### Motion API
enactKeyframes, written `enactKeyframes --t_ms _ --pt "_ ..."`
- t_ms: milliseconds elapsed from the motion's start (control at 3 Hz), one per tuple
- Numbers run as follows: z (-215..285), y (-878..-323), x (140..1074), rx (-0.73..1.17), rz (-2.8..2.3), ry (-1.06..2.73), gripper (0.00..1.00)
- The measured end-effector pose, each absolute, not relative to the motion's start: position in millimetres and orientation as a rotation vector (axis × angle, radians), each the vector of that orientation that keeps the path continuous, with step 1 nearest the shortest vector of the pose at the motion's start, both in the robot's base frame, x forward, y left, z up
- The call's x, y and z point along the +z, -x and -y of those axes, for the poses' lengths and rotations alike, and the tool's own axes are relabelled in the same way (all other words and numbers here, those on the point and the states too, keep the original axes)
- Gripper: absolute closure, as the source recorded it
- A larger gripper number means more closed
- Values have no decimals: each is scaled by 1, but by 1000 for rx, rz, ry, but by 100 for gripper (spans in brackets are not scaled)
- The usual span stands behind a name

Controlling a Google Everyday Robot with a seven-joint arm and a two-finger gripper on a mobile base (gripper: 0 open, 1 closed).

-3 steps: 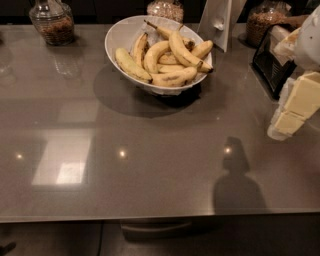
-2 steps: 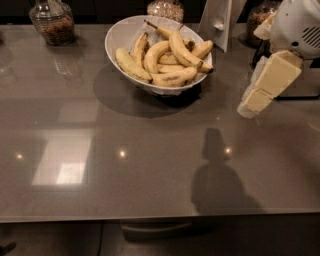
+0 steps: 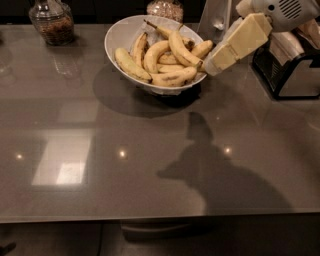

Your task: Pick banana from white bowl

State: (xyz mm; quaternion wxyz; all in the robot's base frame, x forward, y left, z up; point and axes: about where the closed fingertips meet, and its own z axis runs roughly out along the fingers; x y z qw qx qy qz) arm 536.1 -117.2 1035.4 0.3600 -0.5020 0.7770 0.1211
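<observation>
The white bowl stands at the back middle of the grey table and holds several yellow bananas. The long, arched banana with a dark tip lies on top of the pile toward the bowl's right side. My gripper, cream-coloured, reaches in from the upper right; its tip is just beside the bowl's right rim, next to the right end of the bananas. It holds nothing that I can see.
A glass jar of brown contents stands at the back left, another jar behind the bowl. A black appliance sits at the right edge. A pale upright object stands behind the bowl's right side.
My gripper has moved left and farther back, from the table's right edge to the bowl's right rim. Its shadow on the table has shifted left with it.
</observation>
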Motion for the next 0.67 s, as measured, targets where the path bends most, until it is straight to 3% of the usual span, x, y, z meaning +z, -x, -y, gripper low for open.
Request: enactKeyframes --t_ms 667 --pt "112 -545 1035 318 -1961 1270 0"
